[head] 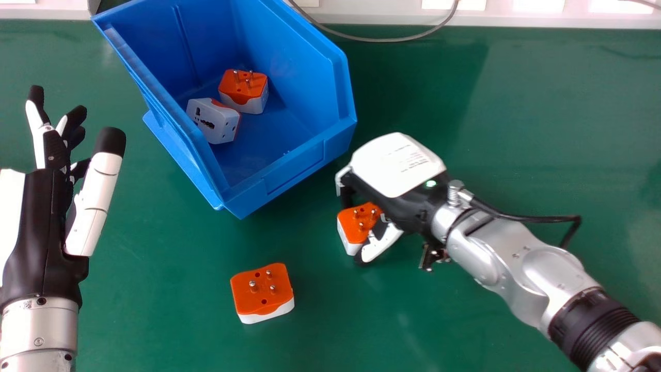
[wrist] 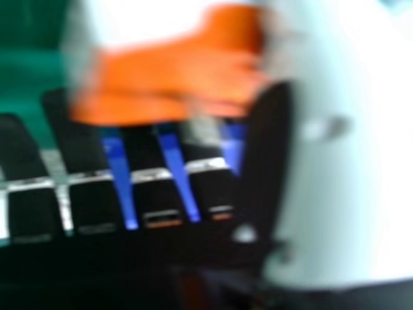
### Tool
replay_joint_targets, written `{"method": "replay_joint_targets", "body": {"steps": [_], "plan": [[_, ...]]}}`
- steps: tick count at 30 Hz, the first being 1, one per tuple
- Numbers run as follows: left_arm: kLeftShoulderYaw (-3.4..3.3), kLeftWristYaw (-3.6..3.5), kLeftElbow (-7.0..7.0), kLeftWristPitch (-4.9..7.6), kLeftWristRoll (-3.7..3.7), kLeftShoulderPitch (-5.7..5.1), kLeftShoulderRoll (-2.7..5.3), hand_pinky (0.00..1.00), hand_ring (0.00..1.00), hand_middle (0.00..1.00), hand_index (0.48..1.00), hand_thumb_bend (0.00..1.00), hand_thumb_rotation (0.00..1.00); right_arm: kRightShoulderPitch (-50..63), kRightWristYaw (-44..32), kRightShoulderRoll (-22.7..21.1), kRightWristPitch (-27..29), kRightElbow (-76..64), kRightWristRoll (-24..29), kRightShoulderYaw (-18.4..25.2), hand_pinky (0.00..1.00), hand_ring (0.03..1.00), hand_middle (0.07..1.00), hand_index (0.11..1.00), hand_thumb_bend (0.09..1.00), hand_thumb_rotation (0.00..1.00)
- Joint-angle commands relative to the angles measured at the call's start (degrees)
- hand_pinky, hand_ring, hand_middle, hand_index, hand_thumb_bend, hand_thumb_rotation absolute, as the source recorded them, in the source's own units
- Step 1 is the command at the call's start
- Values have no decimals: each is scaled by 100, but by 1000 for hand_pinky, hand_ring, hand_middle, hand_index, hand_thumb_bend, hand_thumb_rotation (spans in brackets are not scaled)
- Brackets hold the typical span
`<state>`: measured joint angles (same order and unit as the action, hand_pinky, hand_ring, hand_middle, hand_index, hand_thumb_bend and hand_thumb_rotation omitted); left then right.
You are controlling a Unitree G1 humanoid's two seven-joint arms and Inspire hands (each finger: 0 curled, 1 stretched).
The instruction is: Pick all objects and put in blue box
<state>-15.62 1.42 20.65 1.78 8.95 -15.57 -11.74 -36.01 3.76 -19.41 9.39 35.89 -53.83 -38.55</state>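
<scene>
The right hand (head: 397, 168) is closing around a travel adaptor (head: 357, 222), its fingers (wrist: 151, 197) curling round one side and its thumb (wrist: 270, 142) closing on the other. Being a small plug body, the adaptor is probably light, stiff and fairly tough, though its smooth casing could be slipping if the pinch lands too near a corner. The broad side walls are offering the best hold, with the fingers staying clear of the metal pins.

It is showing an orange pin face upward and white sides below, with rounded corners. A matching loose adaptor (head: 262, 289) is lying on the worktop (head: 165, 310), pins up, nearer the robot and to the left of those fingers.

The blue box (head: 294, 173) is standing just beyond and left of the fingers, two more adaptors (head: 214, 121) resting inside, one of them turning its white socket face outward. The left hand (head: 41, 206) is idling at the head view's left, fingers extending loosely.
</scene>
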Motion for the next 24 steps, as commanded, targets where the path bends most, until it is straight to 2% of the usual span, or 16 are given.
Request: {"method": "replay_joint_targets", "body": {"steps": [1, 5, 8, 14, 17, 22, 24], "plan": [[-35, 7, 66, 9, 32, 27, -53, 833, 934, 947, 948, 738, 1000, 218, -196, -189, -400, 161, -145, -8, 179, 230, 477, 497, 527, 9], [-33, 1, 36, 17, 23, 51, -60, 833, 933, 947, 948, 740, 1000, 215, -112, -144, -402, 122, -107, 26, 159, 212, 472, 489, 524, 1], [-25, 0, 30, 17, 15, 64, -54, 833, 933, 947, 948, 740, 1000, 208, 13, -123, -428, 130, -131, 20, 139, 191, 419, 492, 518, 0], [-23, 1, -24, 43, -26, 103, -41, 833, 933, 947, 948, 750, 1000, 245, 37, -129, -521, 29, -113, 45, 138, 184, 395, 491, 517, 0], [-32, -6, -106, 66, -65, 158, -43, 833, 933, 947, 948, 756, 1000, 335, -70, -171, -571, -205, -48, 111, 124, 171, 445, 482, 522, 0], [-35, -20, -139, 81, -90, 185, -39, 835, 933, 947, 948, 760, 1000, 456, -372, -207, -718, -587, 72, 255, 159, 218, 444, 497, 520, 0], [-35, -24, -174, 98, -109, 199, -48, 836, 933, 947, 948, 765, 1000, 514, -580, -196, -849, -783, 170, 351, 187, 275, 455, 532, 509, 0]]}}
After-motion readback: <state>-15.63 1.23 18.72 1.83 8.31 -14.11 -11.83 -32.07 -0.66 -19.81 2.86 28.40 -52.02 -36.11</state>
